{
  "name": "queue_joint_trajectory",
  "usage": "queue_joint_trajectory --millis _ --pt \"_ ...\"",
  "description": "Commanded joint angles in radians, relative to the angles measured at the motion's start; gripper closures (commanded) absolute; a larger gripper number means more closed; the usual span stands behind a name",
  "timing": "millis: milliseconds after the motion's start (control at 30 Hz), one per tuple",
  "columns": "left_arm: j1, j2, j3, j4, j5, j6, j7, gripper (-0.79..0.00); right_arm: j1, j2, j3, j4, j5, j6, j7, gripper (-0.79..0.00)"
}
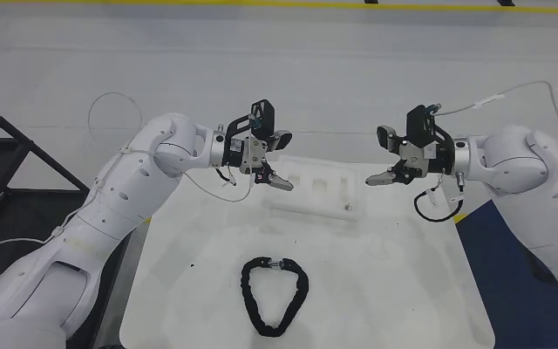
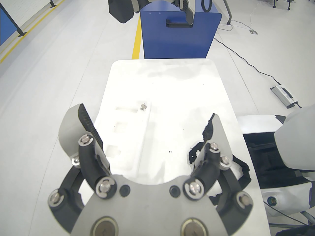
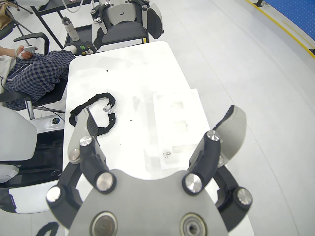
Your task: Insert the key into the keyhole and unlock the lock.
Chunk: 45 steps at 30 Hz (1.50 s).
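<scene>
The left gripper [image 2: 147, 114] and right gripper [image 3: 160, 111] hang released, spread wide, over the far surface [image 1: 418, 288], the key [image 1: 348, 208] between them, the chain lock [image 1: 275, 297] near.

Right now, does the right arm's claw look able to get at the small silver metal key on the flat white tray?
Probably yes: the right claw hangs open close to the small silver metal key, which lies bare on the flat white tray with nothing over it.
</scene>
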<state>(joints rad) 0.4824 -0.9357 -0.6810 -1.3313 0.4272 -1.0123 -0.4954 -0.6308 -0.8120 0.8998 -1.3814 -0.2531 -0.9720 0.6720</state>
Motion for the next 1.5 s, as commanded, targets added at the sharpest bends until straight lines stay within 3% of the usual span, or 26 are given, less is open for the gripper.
queue_joint_trajectory --millis 0,300,467,1000,1467 --pt "0.0 0.0 0.0 0.0 0.0 0.0 0.0 -0.785 -0.018 -0.001 0.001 0.008 -0.009 0.022 -0.019 -0.785" --pt "0.0 0.0 0.0 0.0 0.0 0.0 0.0 -0.785 -0.059 -0.015 -0.037 0.032 -0.089 0.137 -0.023 -0.785" --pt "0.0 0.0 0.0 0.0 0.0 0.0 0.0 -0.785 -0.074 -0.03 -0.048 0.062 -0.106 0.291 -0.064 -0.785" --pt "0.0 0.0 0.0 0.0 0.0 0.0 0.0 -0.785 -0.059 -0.083 -0.132 0.099 -0.17 0.53 0.043 -0.785" --pt "0.0 0.0 0.0 0.0 0.0 0.0 0.0 -0.785 -0.043 -0.156 -0.214 0.167 -0.086 0.749 0.119 -0.785"
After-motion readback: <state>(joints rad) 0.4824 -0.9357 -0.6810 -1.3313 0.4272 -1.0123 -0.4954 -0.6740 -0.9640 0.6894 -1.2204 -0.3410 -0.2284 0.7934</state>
